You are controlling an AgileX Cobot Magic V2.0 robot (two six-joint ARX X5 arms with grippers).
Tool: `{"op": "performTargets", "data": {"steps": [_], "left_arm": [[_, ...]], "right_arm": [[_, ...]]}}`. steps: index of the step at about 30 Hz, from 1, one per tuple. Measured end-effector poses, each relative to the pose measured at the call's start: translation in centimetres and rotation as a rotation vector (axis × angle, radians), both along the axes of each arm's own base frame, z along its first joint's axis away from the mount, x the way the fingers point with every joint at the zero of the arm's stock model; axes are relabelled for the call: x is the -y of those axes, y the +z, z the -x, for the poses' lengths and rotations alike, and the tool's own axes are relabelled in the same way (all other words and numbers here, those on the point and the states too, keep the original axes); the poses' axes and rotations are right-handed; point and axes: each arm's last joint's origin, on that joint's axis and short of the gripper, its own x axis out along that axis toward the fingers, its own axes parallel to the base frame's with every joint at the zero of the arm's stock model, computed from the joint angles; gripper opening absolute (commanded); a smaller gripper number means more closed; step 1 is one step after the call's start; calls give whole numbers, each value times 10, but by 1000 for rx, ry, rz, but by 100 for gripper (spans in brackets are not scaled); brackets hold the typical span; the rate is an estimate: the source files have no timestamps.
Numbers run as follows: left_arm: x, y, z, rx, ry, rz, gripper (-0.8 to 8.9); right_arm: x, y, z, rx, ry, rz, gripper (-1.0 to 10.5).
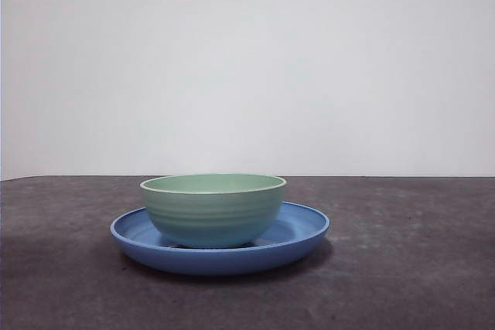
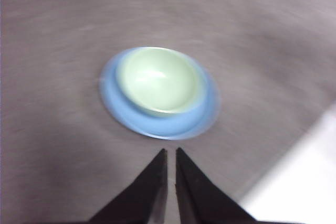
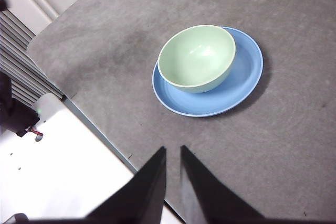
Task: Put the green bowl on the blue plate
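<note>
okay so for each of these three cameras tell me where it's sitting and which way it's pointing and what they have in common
Front view: low, near table height, looking level across at the green bowl sitting in the blue plate; no robot parts show.
Left wrist view: on the left arm, above, looking down on bowl and plate; the left gripper shows with its jaws nearly together; the picture is blurred.
Right wrist view: on the right arm, high, looking down past the table edge; the right gripper shows, jaws close together.
Shared: all three show the bowl on the plate, untouched by either gripper.
</note>
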Motion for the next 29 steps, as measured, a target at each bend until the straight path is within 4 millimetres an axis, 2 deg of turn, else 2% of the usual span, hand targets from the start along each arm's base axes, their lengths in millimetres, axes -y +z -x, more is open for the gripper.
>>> {"op": "performTargets", "data": {"steps": [4,8,16,23,29], "left_arm": [[-8,-29,-16,74,168,17,25],[-15,-64,-30,182,259,5,25],[-22,-124,-40,374,422,-13,25],[-23,-155,-38,362,496,14,25],[-25,-168,-37,375,541,0,25]], "right_arm": [[0,0,0,0,0,0,41],[0,0,0,0,0,0,41],[0,0,0,0,0,0,41],[0,0,0,0,0,0,41],[0,0,0,0,0,0,41]]}}
